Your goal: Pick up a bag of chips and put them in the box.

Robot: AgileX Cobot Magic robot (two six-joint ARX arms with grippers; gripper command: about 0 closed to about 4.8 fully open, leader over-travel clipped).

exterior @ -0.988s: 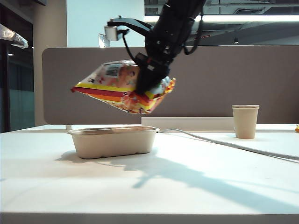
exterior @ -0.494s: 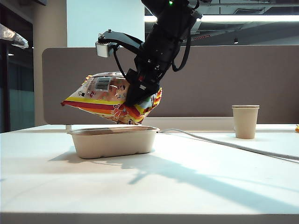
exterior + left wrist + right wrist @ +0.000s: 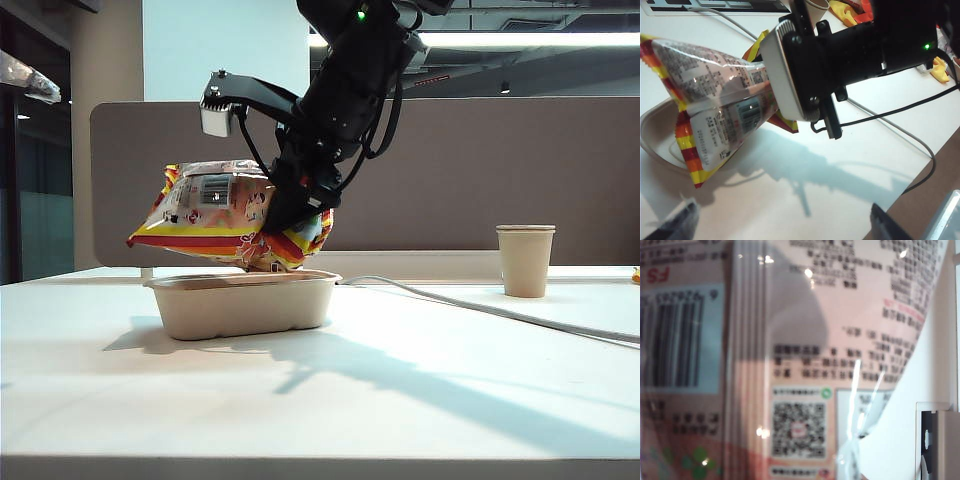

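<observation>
Right gripper [image 3: 285, 215] clamped on bag of chips [image 3: 215, 215] — just above box [image 3: 243, 303], left gripper [image 3: 780, 225] spread wide, apart.

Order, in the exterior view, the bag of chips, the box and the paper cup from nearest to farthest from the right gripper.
1. bag of chips: held in the right gripper.
2. box: just below.
3. paper cup: far right on the table.

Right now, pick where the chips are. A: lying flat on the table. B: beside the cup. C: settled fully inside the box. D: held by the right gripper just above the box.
D: the right gripper clamps the chips, which hang just over the box.
</observation>
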